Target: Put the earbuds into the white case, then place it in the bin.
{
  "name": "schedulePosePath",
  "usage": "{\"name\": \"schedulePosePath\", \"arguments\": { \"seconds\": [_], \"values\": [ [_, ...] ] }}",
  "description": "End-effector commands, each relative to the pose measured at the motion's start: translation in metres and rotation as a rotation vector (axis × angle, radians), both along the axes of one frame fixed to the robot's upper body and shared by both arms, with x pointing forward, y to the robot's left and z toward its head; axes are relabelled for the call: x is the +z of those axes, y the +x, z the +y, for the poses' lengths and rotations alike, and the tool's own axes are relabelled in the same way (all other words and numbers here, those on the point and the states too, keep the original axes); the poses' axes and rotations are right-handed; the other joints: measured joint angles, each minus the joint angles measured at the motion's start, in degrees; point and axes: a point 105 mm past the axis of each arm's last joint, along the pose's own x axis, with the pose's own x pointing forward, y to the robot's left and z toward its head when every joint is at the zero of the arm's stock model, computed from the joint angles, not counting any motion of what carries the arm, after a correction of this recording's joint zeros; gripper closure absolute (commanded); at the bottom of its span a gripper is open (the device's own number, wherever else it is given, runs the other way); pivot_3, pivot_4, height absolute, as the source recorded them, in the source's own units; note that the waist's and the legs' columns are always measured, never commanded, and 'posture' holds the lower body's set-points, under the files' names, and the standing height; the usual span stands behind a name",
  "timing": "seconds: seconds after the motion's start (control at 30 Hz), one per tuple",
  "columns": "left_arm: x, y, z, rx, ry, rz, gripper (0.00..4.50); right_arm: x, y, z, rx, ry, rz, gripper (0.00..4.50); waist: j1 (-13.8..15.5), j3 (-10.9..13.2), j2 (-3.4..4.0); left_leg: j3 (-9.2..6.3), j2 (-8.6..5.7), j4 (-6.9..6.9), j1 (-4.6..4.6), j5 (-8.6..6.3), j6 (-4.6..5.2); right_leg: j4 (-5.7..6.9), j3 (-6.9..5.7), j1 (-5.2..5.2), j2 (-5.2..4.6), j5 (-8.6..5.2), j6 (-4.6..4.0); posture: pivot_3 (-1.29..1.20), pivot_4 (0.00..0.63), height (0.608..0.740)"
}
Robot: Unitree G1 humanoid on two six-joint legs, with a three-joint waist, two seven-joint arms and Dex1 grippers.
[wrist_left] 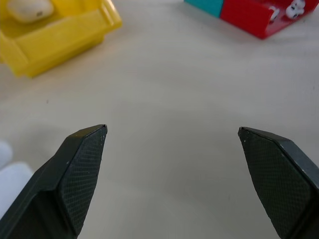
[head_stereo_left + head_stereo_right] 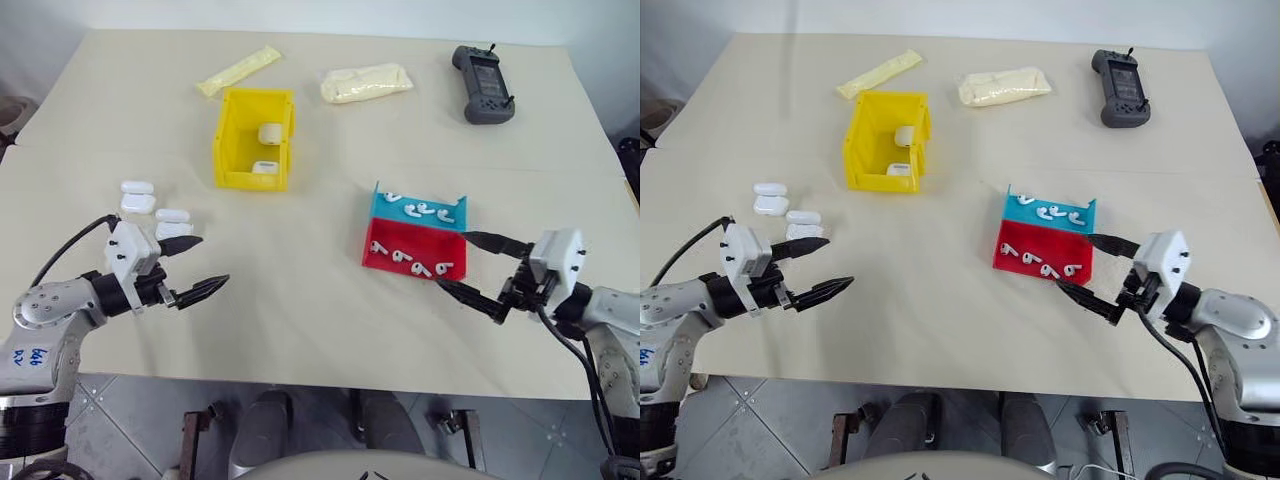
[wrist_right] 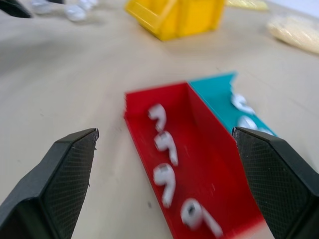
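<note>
Several white cases [image 2: 172, 215] lie open in a cluster on the table's left side, just beyond my left gripper [image 2: 213, 260], which is open and empty above the tabletop. Several earbuds [image 2: 398, 256] lie loose in a low red tray [image 2: 378, 240], and more sit in the blue tray [image 2: 384, 209] joined behind it. My right gripper [image 2: 454, 260] hovers open and empty at the red tray's right end; the right wrist view looks between its fingers onto the earbuds [image 3: 164, 144]. The yellow bin [image 2: 226, 140] stands behind the cases, with two white cases inside.
A dark handheld controller [image 2: 483, 84] lies at the back right. A cream packet [image 2: 366, 82] and a long pale yellow packet [image 2: 238, 71] lie behind the bin. The table's front edge runs just below both grippers.
</note>
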Motion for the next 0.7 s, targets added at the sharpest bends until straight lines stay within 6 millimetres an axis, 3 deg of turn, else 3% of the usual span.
{"name": "schedulePosePath", "arguments": {
  "seconds": [0.03,0.17,0.3,0.4,0.57,0.63,0.7],
  "values": [
    [0.011,0.000,0.006,0.040,0.012,-0.076,0.02,0.005,0.001,0.001,0.031,-0.008,-0.023,0.00,0.09,0.00,0.00,0.00,0.00,0.00,0.00,0.00,0.00,0.00,0.00,0.00,0.00,0.00,0.00,0.00,0.150,0.740],
    [0.017,-0.005,0.025,0.194,-0.030,-0.111,0.02,0.007,0.003,0.015,0.099,0.010,-0.036,0.00,-0.17,0.00,0.00,0.00,0.01,-0.01,-0.02,0.00,-0.01,-0.04,-0.01,-0.01,0.00,0.00,0.00,0.00,0.150,0.740],
    [0.014,-0.035,0.065,0.509,-0.131,-0.132,0.02,0.014,0.005,0.046,0.210,0.038,-0.117,0.00,-1.18,0.01,-0.01,0.04,0.05,-0.06,0.03,0.00,-0.01,-0.04,0.09,-0.02,0.03,0.00,0.00,0.00,0.150,0.740],
    [-0.006,-0.072,0.093,0.757,-0.153,-0.106,0.02,0.024,0.008,0.067,0.264,0.071,-0.222,0.00,-0.85,0.00,-0.01,0.03,0.09,-0.07,0.03,-0.01,-0.02,-0.06,0.11,-0.06,0.06,0.00,0.00,0.00,0.150,0.740],
    [-0.038,-0.117,0.131,1.152,-0.256,-0.045,0.02,0.030,0.005,0.087,0.337,0.063,-0.370,0.00,0.21,0.01,-0.08,-0.08,0.02,0.01,0.03,-0.01,-0.03,-0.06,0.12,0.00,0.02,0.00,0.00,0.00,0.150,0.740],
    [-0.042,-0.121,0.131,1.182,-0.293,-0.026,0.02,0.027,0.003,0.088,0.346,0.070,-0.341,0.00,0.90,-0.03,-0.17,-0.07,0.00,0.01,0.06,-0.03,-0.01,-0.09,0.05,0.05,0.01,0.00,0.00,0.00,0.150,0.740],
    [-0.035,-0.111,0.121,1.119,-0.302,-0.019,0.02,0.021,0.004,0.084,0.343,0.049,-0.311,0.00,1.53,-0.03,-0.22,-0.18,-0.02,0.03,0.00,-0.03,-0.01,-0.12,0.03,0.05,-0.01,0.00,0.00,0.00,0.150,0.740]
  ]
}}
